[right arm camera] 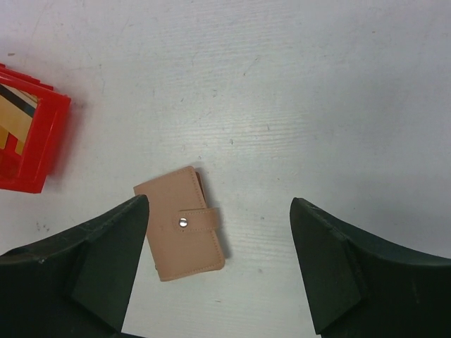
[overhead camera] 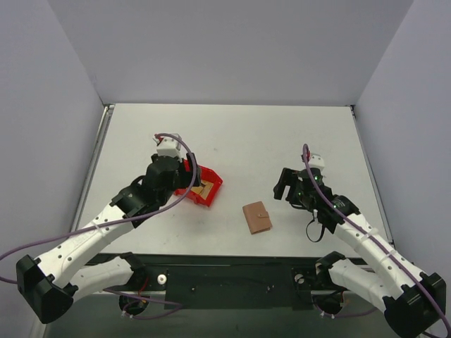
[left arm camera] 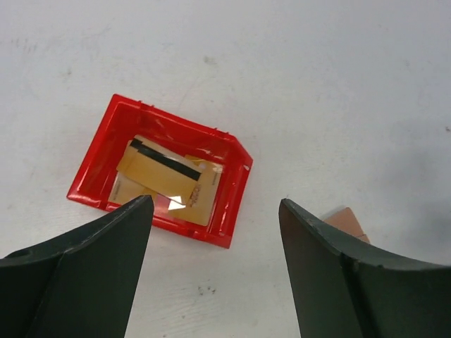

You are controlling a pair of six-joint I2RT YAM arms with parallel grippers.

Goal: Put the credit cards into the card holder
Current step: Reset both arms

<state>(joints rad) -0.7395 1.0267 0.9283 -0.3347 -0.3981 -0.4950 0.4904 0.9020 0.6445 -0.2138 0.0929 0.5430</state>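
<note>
Credit cards (left arm camera: 165, 179) lie overlapped inside the red bin (left arm camera: 180, 125), the card holder (right arm camera: 184, 236) snapped closed near it. Left gripper (left arm camera: 215, 203) and right gripper (right arm camera: 218, 201) gape empty; the left should pinch only the top card's edge.

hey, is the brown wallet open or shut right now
Shut. The wallet lies folded flat, its clasp tab snapped across the front; none of its inside shows.

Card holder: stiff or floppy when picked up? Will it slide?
The card holder lies flat with its clasp shut, so it probably lifts as one stiff slab. Thin on the smooth table, it likely slides when nudged.
</note>
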